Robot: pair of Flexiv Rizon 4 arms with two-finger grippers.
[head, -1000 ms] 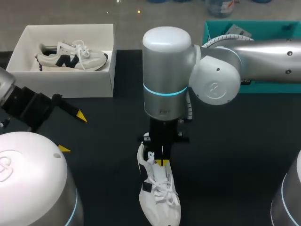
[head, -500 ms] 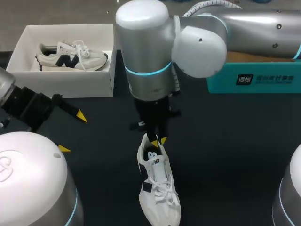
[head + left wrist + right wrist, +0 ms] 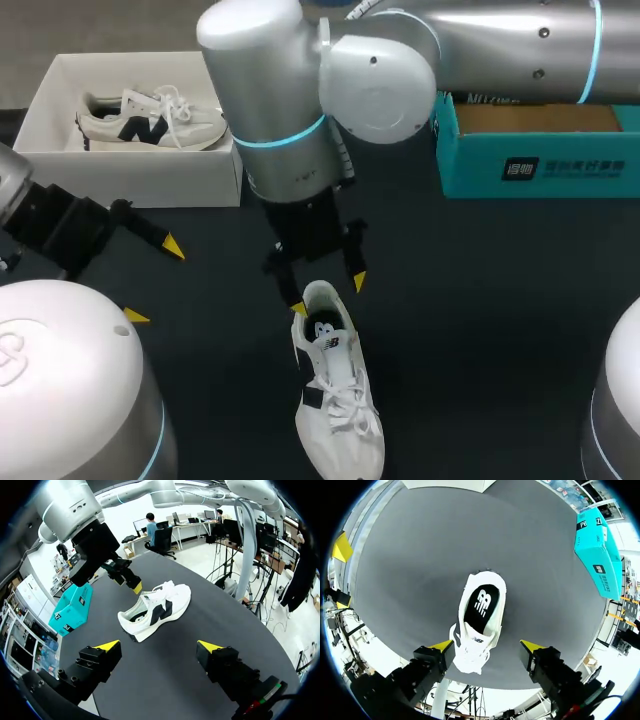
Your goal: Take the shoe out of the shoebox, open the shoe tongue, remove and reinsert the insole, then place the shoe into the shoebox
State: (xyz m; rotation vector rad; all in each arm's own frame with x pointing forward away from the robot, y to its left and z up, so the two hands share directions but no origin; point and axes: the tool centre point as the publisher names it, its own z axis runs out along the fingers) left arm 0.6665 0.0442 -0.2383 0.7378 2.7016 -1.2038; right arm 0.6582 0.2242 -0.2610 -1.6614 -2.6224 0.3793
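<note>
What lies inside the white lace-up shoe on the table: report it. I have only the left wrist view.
Observer: A black insole with a white logo lies flat inside the white lace-up shoe.
Operator: Now locate the white cardboard shoebox.
Observer: It stands at the far left of the black table, with a white-and-navy shoe lying inside.
</note>
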